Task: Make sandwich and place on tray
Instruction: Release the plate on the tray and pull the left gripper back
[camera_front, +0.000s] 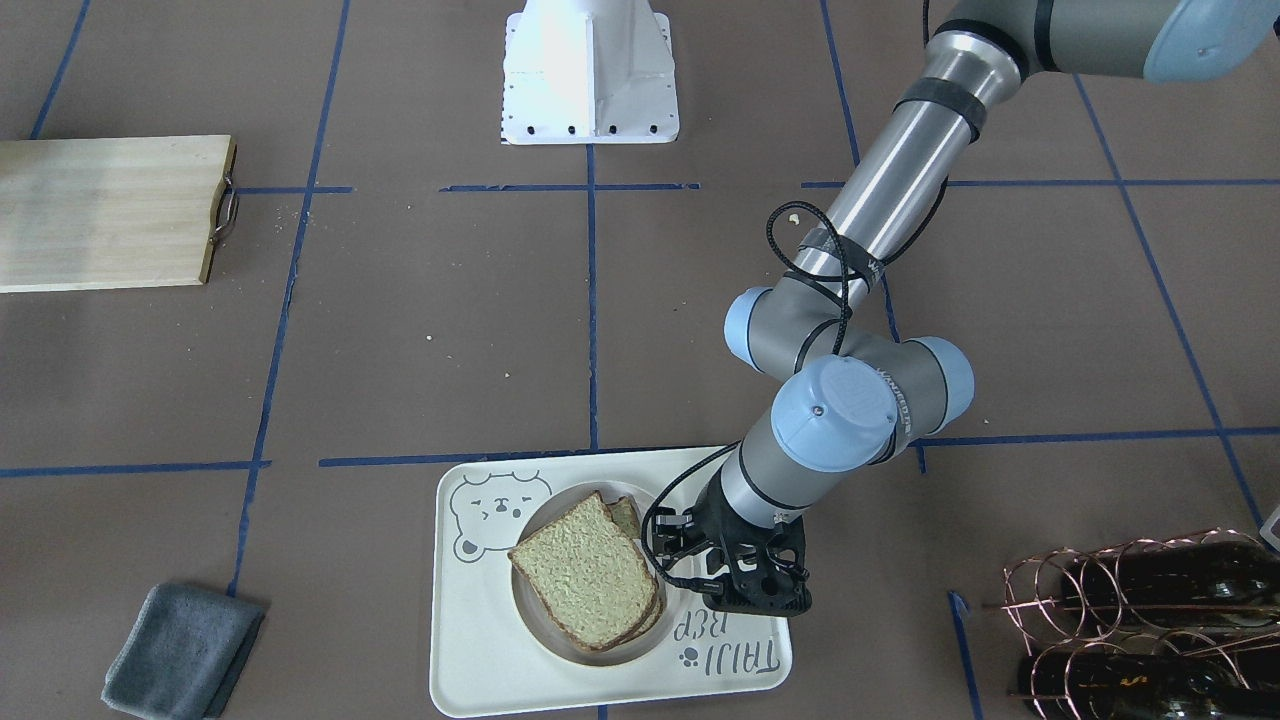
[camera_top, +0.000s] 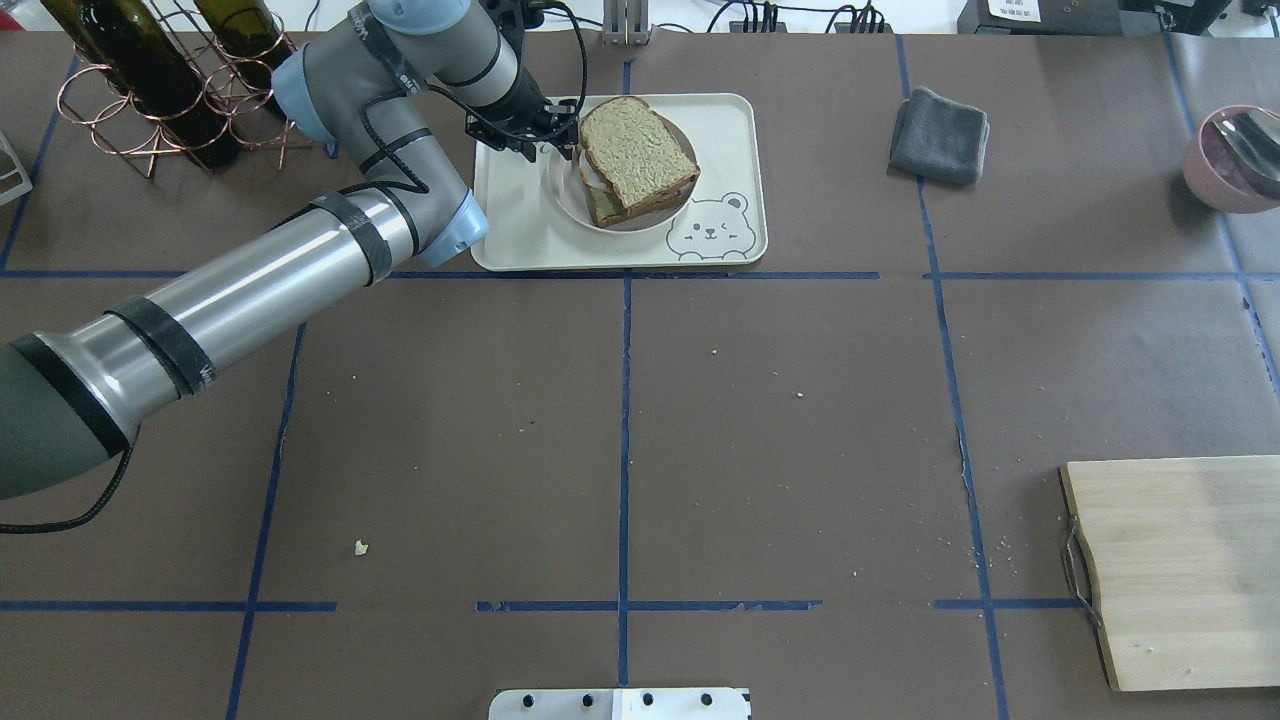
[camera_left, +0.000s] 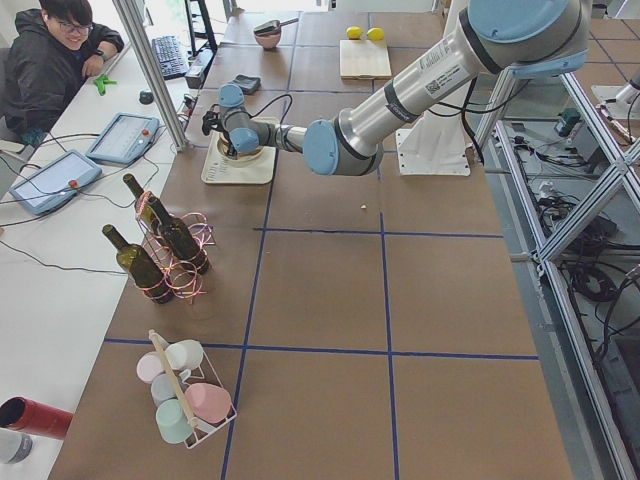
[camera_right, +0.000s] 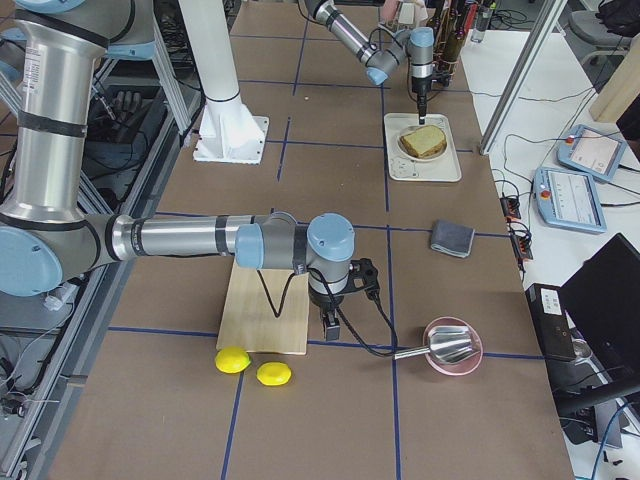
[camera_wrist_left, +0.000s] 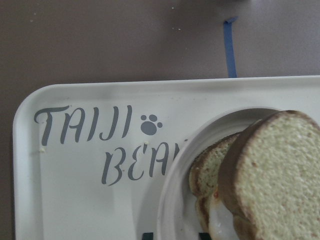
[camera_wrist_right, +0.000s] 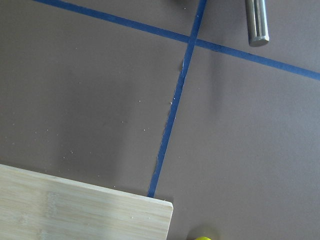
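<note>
The sandwich (camera_front: 590, 570) lies on a small round white dish (camera_front: 530, 605) on the cream tray (camera_front: 470, 640) with the bear drawing. Two bread slices are stacked askew, with a bit of white egg (camera_wrist_left: 220, 222) between them. My left gripper (camera_front: 668, 555) is low over the tray, right beside the sandwich, and empty. In the left wrist view its two fingertips (camera_wrist_left: 147, 235) stand apart over the dish rim. My right gripper (camera_right: 328, 322) shows only in the exterior right view, well above the table by the cutting board's edge. It is wide open.
A pale wooden cutting board (camera_top: 1180, 570) lies near the robot's right, with two lemons (camera_right: 250, 365) beyond it. There is also a grey cloth (camera_top: 940, 135), a pink bowl with a metal scoop (camera_top: 1235, 160), and a copper rack of wine bottles (camera_top: 170, 90) left of the tray.
</note>
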